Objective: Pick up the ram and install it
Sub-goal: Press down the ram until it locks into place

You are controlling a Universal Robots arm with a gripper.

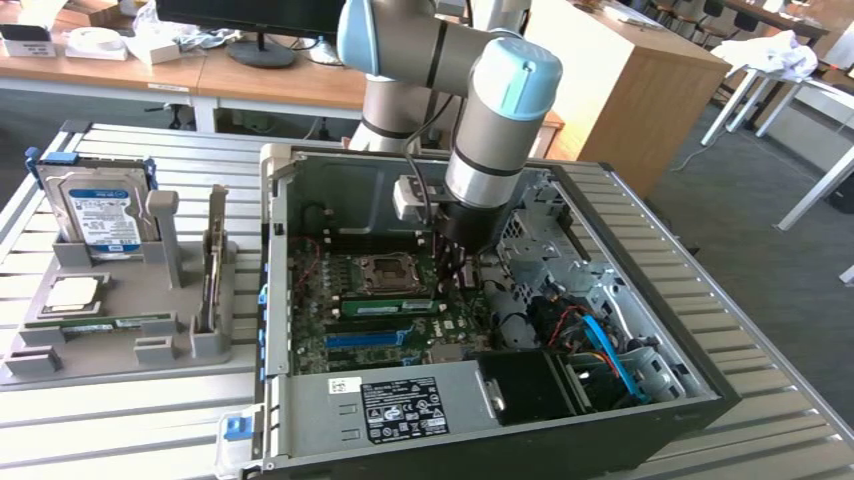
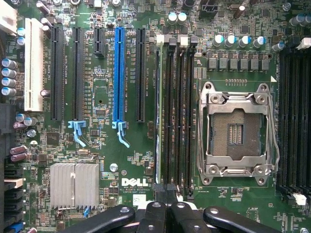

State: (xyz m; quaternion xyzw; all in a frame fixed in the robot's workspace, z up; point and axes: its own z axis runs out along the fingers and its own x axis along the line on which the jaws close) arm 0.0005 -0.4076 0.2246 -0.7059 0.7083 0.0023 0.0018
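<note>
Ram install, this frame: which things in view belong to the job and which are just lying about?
In the job:
- ram, standing edge-on in the motherboard
- empty memory slots beside it
- gripper, jaws shut, by the ram's end

Lying about:
- hard drive and processor chip on the grey holder
- empty CPU socket
- blue expansion slot

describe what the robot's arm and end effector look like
The arm is built of silver-grey metal tubes with light blue joint caps and a black wrist section. A dark cable runs down its side past a white box. The end effector has black fingers with round silver bolts.
</note>
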